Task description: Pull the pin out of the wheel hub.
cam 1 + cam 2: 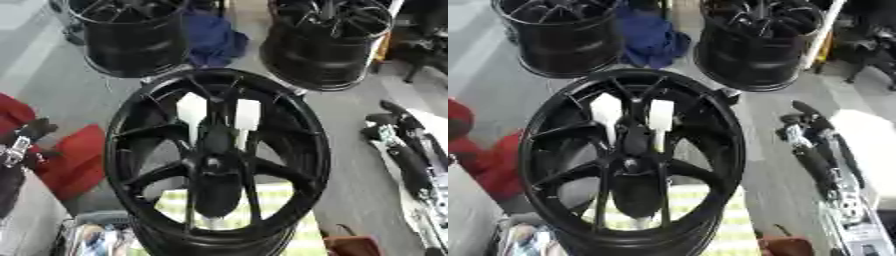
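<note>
- Pins: two white ones, the left pin [192, 112] and the right pin [247, 120], stood side by side in the wheel hub [214, 165], each with a broad blocky head and a thin stem running down toward the hub's centre.
- No brand, label or writing could be read on the hub, the pins or anything around them.
- Your wheel hub was glossy black, with thin paired spokes fanning out from a dark centre to a deep rim, and it filled the middle of both views, face up toward the camera.
- Your right hand [811, 125] lay off to the right of the hub, well apart from the pins, black with silver parts; you could not tell how its fingers were set, and nothing showed in it.
- Your left hand [26, 137] showed at the left edge, dark, beside something red [74, 160]; its fingers could not be made out either.
- Two more black wheels, one at far left [131, 35] and one at far right [328, 40], stood beyond the hub, with a blue cloth [214, 40] between them.
</note>
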Robot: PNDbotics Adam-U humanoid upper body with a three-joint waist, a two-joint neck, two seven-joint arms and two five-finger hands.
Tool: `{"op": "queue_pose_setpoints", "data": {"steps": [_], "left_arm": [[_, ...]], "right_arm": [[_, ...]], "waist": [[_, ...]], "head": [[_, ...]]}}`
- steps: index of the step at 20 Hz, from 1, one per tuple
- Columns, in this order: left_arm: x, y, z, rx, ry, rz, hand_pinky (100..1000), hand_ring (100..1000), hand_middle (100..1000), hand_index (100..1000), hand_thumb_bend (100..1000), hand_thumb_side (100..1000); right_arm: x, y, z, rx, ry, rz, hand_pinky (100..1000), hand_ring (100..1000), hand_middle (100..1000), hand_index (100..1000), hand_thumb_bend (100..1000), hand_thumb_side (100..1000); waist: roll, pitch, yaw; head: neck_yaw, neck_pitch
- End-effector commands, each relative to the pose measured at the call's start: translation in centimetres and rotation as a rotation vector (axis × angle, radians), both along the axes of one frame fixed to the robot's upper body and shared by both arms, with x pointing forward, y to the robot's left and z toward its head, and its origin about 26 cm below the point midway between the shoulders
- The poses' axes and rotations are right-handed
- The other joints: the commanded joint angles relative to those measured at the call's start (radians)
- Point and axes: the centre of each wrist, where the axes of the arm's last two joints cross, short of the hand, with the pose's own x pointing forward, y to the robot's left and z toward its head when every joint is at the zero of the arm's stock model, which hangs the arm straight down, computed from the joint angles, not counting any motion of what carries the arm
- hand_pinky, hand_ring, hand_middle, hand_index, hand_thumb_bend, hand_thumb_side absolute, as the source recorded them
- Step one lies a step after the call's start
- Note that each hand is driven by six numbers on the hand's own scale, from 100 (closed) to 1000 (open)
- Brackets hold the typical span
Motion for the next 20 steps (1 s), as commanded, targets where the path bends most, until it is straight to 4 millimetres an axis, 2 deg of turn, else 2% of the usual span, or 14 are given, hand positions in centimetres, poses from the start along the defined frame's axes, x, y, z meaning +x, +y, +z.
{"op": "queue_pose_setpoints", "data": {"steps": [1, 5, 10, 13, 14, 16, 20], "left_arm": [[0.1, 0.1, 0.9, 0.025, -0.020, -0.014, 715, 1000, 781, 881, 100, 737], [0.1, 0.1, 0.9, 0.032, -0.016, -0.022, 715, 1000, 781, 881, 100, 738], [0.1, 0.1, 0.8, 0.039, -0.008, -0.032, 716, 1000, 782, 881, 100, 739], [0.1, 0.1, 0.7, 0.043, -0.004, -0.038, 716, 1000, 781, 881, 100, 739], [0.1, 0.1, 0.7, 0.044, -0.002, -0.040, 716, 1000, 782, 881, 100, 734], [0.1, 0.1, 0.7, 0.045, 0.000, -0.042, 716, 1000, 781, 881, 100, 740], [0.1, 0.0, 0.5, 0.047, 0.008, -0.048, 716, 1000, 782, 881, 100, 742]], "right_arm": [[0.4, -1.4, 5.0, -0.174, -0.082, 0.059, 706, 663, 703, 911, 100, 553], [0.7, -1.2, 10.5, -0.391, -0.119, 0.209, 741, 733, 752, 934, 100, 564], [0.9, 0.9, 15.4, -0.646, -0.066, 0.493, 793, 832, 832, 964, 140, 572], [1.2, 2.3, 17.4, -0.763, -0.002, 0.648, 815, 867, 866, 974, 160, 562], [1.4, 2.8, 17.9, -0.796, 0.018, 0.688, 821, 876, 874, 977, 142, 592], [2.0, 3.8, 18.8, -0.854, 0.051, 0.751, 828, 884, 882, 981, 165, 557], [3.7, 6.0, 19.7, -0.957, 0.091, 0.824, 849, 907, 906, 990, 167, 552]], "waist": [[0.000, -0.013, -0.001], [-0.004, -0.016, 0.001], [-0.009, -0.021, 0.010], [-0.011, -0.023, 0.017], [-0.012, -0.024, 0.019], [-0.015, -0.026, 0.023], [-0.019, -0.028, 0.029]], "head": [[0.002, -0.002], [-0.003, -0.002], [-0.012, -0.002], [-0.017, -0.002], [-0.019, -0.002], [-0.021, -0.002], [-0.025, -0.002]]}}
